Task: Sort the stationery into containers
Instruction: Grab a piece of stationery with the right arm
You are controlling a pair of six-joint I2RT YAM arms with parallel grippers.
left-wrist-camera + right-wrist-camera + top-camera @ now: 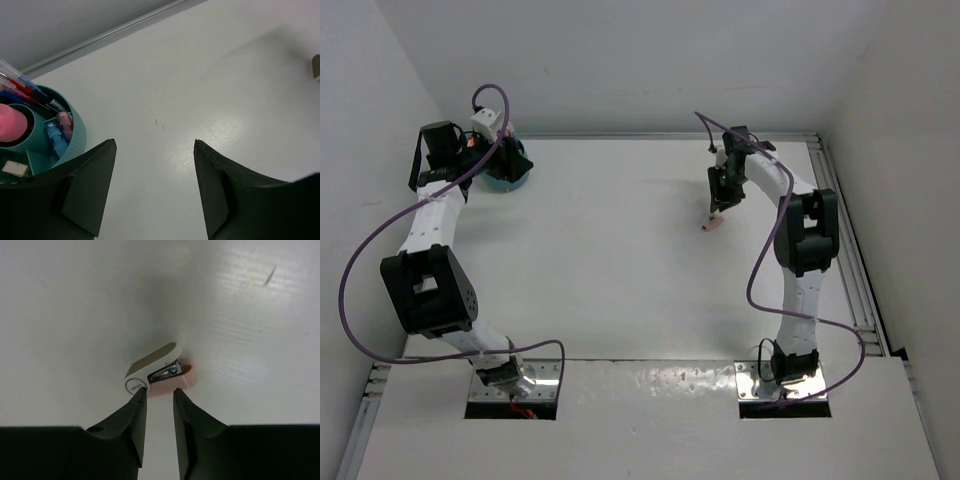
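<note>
Right end effector lines up on the last loose stapler

Its jaws stand narrowly apart just above the near end of the white-and-salmon stapler, which lies flat on the counter; they do not grip it yet. Taking it end-on probably suits a lift. The left end effector hangs wide open and empty just beside the teal cup, which holds pens, likely to stay clear.
</note>
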